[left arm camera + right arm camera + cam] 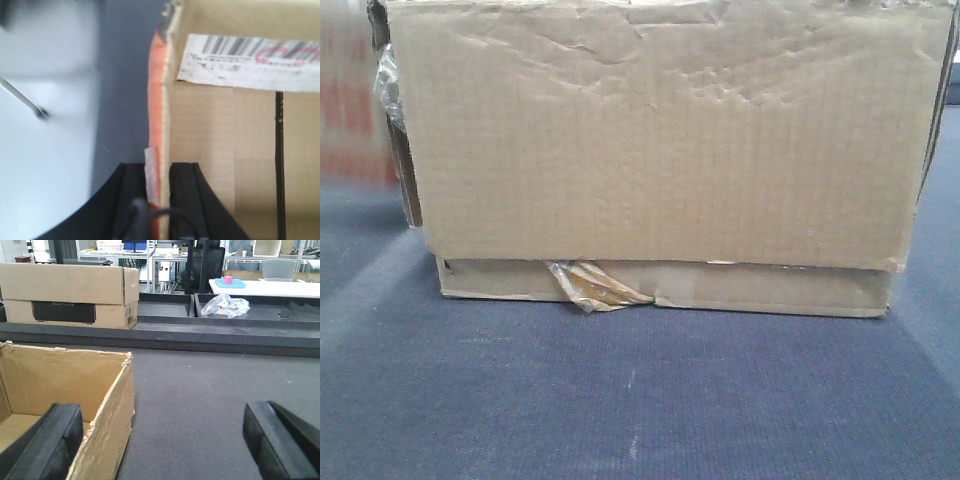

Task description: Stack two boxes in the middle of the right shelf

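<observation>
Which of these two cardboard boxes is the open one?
The near box at lower left: its top is open, ragged rim and inside showing. The far box with the black label is closed.

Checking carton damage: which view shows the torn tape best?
The front-facing view: the torn tape hangs crumpled at the box's lower edge, unobstructed. Both wrist views show box walls and rims, not that edge.

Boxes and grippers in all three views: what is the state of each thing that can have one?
Front box: upright on carpet, face wrinkled.
Tape: torn, peeling at the lower edge.
Left gripper: shut on a box wall.
Right gripper: open, one finger inside the open box.
Open box: top open, rim torn.
Far box: upright, looks closed.
Plastic bag: crumpled.
</observation>
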`<action>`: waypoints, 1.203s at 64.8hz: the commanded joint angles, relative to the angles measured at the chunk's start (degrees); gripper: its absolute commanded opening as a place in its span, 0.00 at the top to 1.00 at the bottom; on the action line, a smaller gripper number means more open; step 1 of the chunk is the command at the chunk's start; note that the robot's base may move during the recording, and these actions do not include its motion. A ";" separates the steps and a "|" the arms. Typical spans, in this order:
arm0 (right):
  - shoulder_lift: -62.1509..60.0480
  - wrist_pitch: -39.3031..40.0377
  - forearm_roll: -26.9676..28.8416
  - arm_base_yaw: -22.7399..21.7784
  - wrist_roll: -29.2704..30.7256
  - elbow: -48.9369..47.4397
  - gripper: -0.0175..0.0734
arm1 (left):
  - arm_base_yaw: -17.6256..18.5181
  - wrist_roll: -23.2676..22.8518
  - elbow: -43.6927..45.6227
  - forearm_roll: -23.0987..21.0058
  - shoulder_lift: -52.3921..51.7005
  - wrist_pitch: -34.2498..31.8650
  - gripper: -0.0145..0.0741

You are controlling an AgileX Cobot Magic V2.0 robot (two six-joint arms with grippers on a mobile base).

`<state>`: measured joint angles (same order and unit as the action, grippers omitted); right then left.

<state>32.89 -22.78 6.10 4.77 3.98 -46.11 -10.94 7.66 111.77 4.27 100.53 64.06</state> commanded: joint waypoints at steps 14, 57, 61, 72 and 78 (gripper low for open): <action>0.19 0.58 -0.08 0.02 0.14 -0.31 0.20 | 1.84 -4.73 8.85 -7.75 -10.04 -0.82 0.96; 0.19 0.58 -0.08 0.02 0.14 -0.31 0.20 | 33.66 -14.73 13.69 -7.17 -0.54 -4.49 0.96; 0.19 0.58 -0.08 0.02 0.14 -0.31 0.20 | 33.66 -15.95 13.69 -7.17 1.88 -3.69 0.96; 0.19 0.58 -0.08 0.02 0.14 -0.31 0.20 | 33.66 -17.33 13.69 -6.89 7.08 -2.05 0.96; 0.19 0.58 -0.08 0.02 0.14 -0.31 0.20 | 33.66 -17.33 13.69 -6.89 9.02 -1.56 0.96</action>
<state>32.89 -22.88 6.10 4.77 3.98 -46.11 22.33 -8.72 125.03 -2.15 108.67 63.29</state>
